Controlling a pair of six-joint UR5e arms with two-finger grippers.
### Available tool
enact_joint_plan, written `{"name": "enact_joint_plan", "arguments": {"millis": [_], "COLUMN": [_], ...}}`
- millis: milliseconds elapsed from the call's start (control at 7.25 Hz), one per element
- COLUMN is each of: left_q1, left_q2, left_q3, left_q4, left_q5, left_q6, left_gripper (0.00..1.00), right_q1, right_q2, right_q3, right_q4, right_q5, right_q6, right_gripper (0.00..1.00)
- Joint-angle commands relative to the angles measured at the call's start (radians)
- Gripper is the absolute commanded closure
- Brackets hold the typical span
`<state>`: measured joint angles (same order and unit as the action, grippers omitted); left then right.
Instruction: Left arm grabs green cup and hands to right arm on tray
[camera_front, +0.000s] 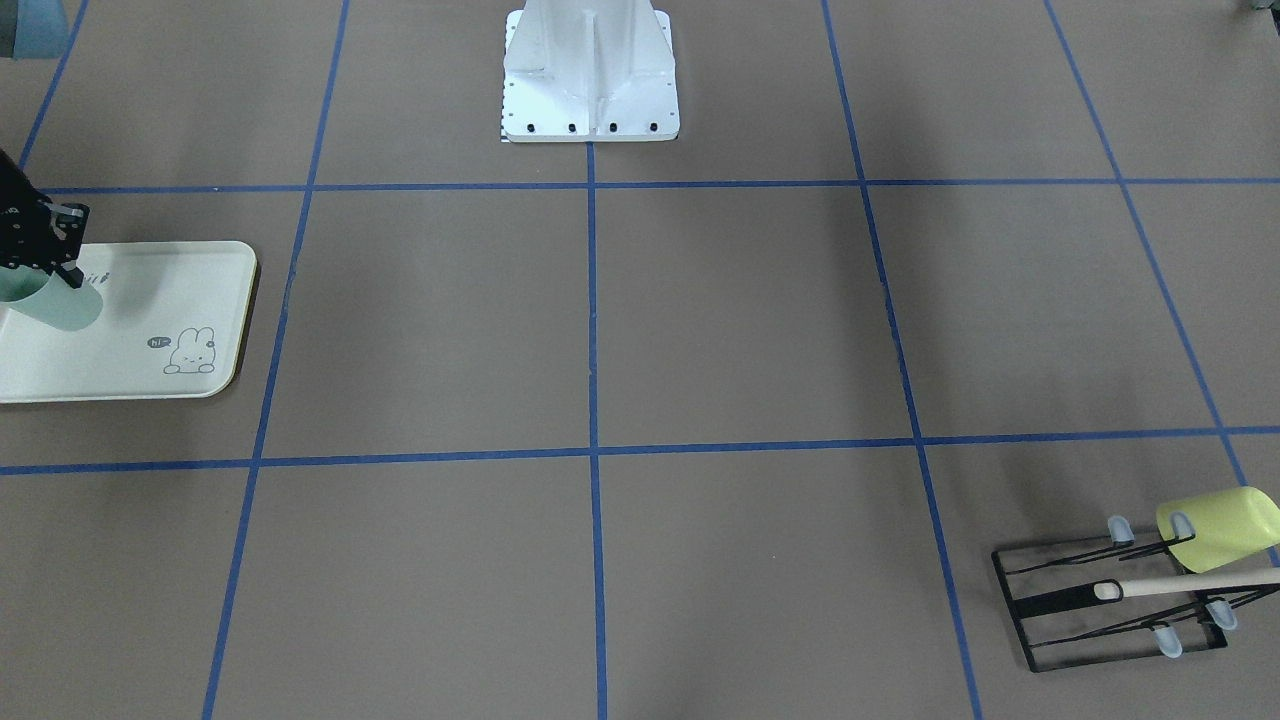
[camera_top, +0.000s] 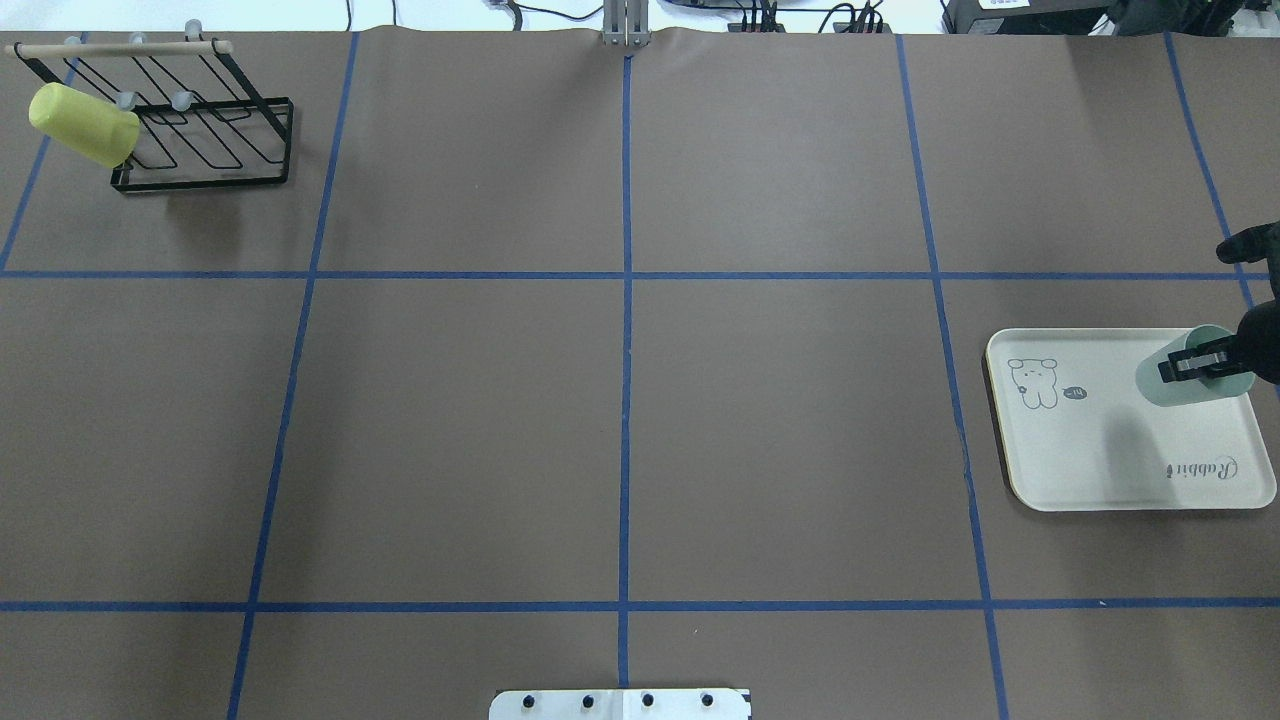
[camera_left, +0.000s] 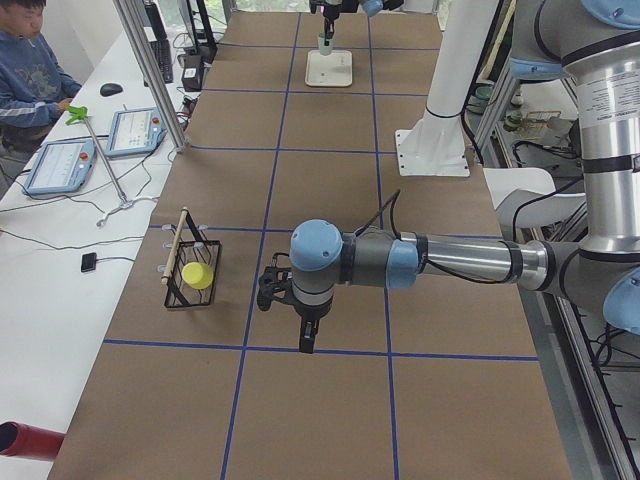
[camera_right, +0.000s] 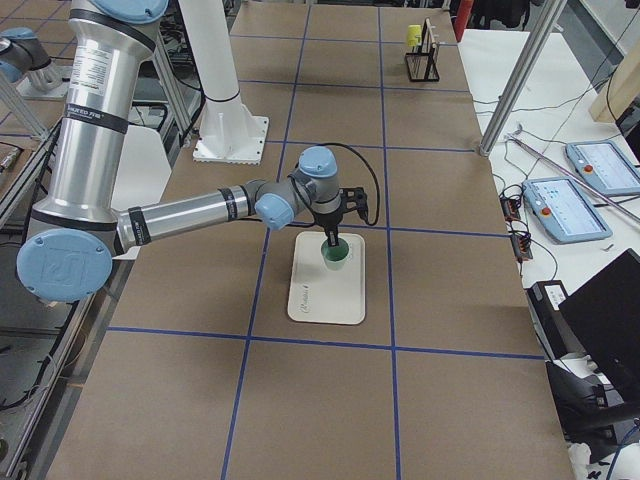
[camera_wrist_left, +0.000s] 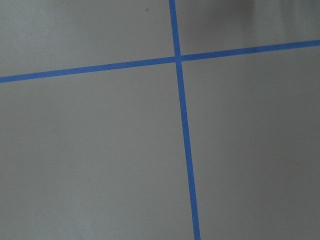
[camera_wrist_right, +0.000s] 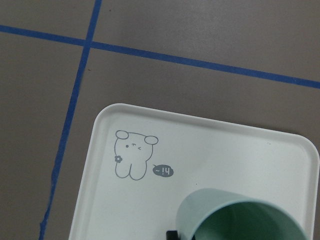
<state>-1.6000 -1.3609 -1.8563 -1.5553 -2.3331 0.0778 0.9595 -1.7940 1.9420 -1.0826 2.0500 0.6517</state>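
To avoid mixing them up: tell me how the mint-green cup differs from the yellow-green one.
The green cup is pale mint; the yellow-green cup is lime. The green cup stands upright over the tray; the yellow-green cup hangs tilted on the black rack. The right gripper grips the green cup; no gripper holds the yellow-green cup. Both are plain, handleless tumblers.

A yellow-green cup (camera_top: 83, 124) hangs tilted at the left end of a black wire rack (camera_top: 215, 150), upper left of the overhead frame. Blue tape lines (camera_top: 626, 350) grid the brown table (camera_top: 460, 420).
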Motion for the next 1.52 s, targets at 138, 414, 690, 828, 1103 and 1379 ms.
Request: {"name": "enact_joint_plan", "arguments": {"millis": [138, 414, 690, 828, 1103, 1379], "left_q1": [0.000, 0.000, 0.002, 0.002, 0.002, 0.000], "left_q2": [-0.001, -0.003, -0.004, -0.004, -0.004, -0.001], "left_q3": [0.002, 0.002, 0.003, 0.005, 0.028, 0.029], "left_q4": [0.000, -0.005, -0.005, -0.003, -0.003, -0.005], "left_q5": [0.000, -0.002, -0.002, -0.002, -0.002, -0.002], "left_q6": [0.000, 0.000, 0.000, -0.001, -0.001, -0.001], "left_gripper": [0.00, 0.00, 0.00, 0.00, 0.00, 0.00], "right_q1": [-0.059, -0.058, -0.012, 0.078, 0.219, 0.417], "right_q2": [0.041, 0.057, 0.061, 0.083, 0.114, 0.189], "right_q3": [-0.052, -0.040, 0.017, 0.025, 0.034, 0.063], "right_q4": [0.013, 0.015, -0.008, -0.070, -0.214, -0.581], "right_q5": [-0.042, -0.030, 0.027, 0.120, 0.206, 0.228], "right_q6": [0.005, 0.003, -0.004, -0.026, -0.210, -0.588], "right_gripper": [0.92, 0.00, 0.00, 0.00, 0.00, 0.00]}}
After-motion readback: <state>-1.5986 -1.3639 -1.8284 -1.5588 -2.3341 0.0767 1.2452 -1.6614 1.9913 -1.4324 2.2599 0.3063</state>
